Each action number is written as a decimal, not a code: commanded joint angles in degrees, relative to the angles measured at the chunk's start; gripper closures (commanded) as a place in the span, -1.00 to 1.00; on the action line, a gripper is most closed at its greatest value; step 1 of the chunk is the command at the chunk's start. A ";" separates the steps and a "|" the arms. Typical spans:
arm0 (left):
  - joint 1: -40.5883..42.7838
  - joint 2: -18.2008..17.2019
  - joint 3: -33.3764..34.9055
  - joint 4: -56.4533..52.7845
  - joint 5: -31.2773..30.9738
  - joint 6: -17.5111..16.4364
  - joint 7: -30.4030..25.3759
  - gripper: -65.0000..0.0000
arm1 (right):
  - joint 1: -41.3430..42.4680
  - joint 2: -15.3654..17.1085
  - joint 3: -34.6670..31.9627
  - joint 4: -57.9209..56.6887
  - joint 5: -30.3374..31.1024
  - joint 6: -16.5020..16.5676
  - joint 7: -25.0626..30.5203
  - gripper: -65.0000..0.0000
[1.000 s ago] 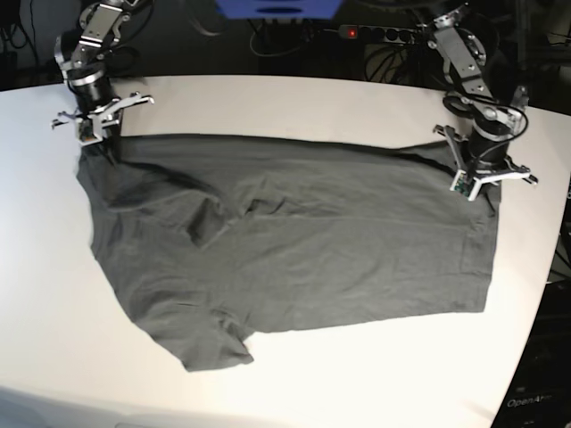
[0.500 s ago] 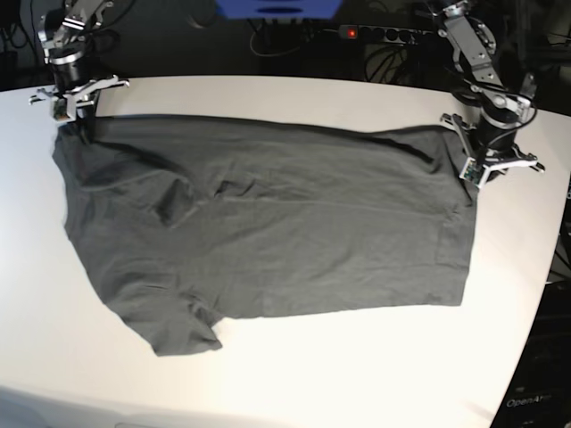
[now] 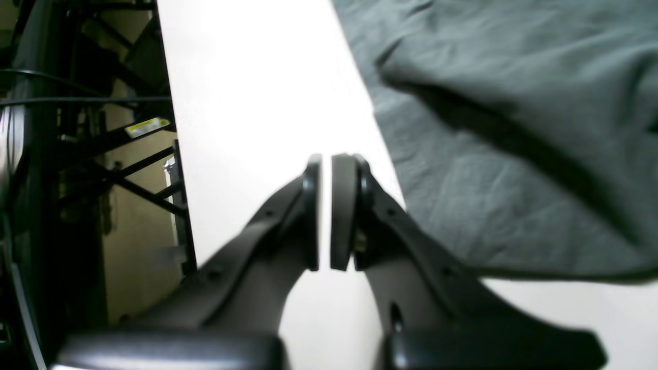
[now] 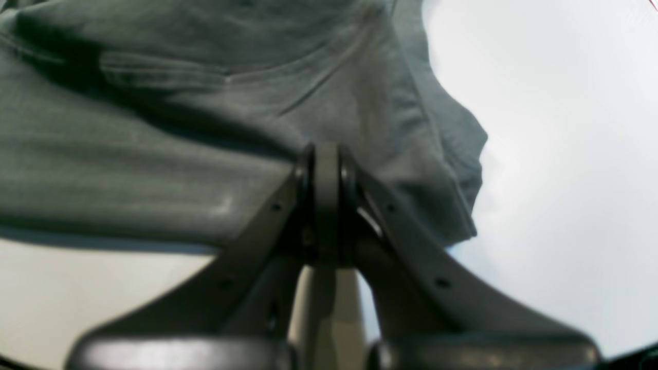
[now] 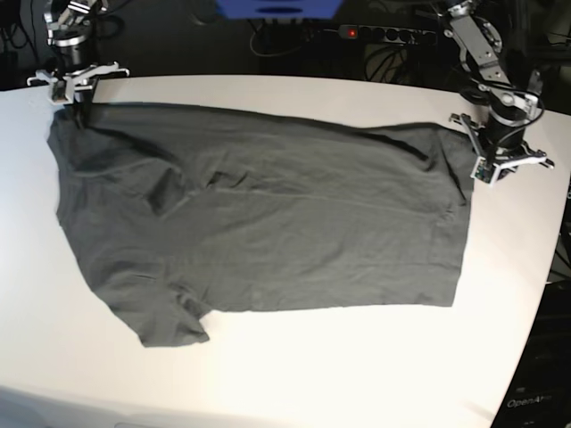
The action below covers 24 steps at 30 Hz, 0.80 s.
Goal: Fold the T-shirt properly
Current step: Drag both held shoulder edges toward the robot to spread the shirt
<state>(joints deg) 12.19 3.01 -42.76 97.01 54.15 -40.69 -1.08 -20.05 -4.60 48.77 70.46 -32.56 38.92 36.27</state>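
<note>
The dark grey T-shirt [image 5: 268, 214] lies spread and wrinkled across the white table [image 5: 357, 374], with a sleeve at the near left. My right gripper [image 5: 73, 96] stands at the shirt's far left corner. In the right wrist view that gripper [image 4: 326, 149] is shut on the edge of the T-shirt [image 4: 154, 128], which hangs slightly raised. My left gripper [image 5: 484, 169] is at the shirt's far right edge. Seen from its wrist camera, the left gripper [image 3: 325, 159] is shut with only bare table in the thin slit, and the T-shirt [image 3: 514, 103] lies just beside it.
A power strip [image 5: 375, 34] with a red light and a blue object [image 5: 277, 7] sit behind the table's far edge. The table's right edge runs close by the left arm, with dark frame bars [image 3: 103, 154] beyond it.
The right gripper has pulled the shirt's corner to the far left, dragging the whole shirt that way. The left gripper has moved slightly back and right, ending beside the shirt's edge.
</note>
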 commanded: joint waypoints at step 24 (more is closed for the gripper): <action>-0.36 -0.32 -0.18 1.14 -0.57 0.69 -0.98 0.91 | 0.76 -0.89 3.93 0.71 -8.19 1.08 -0.10 0.98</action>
<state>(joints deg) 12.23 3.11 -42.87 96.97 54.17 -40.71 -1.04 -18.92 -5.67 52.75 71.09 -37.34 39.62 40.49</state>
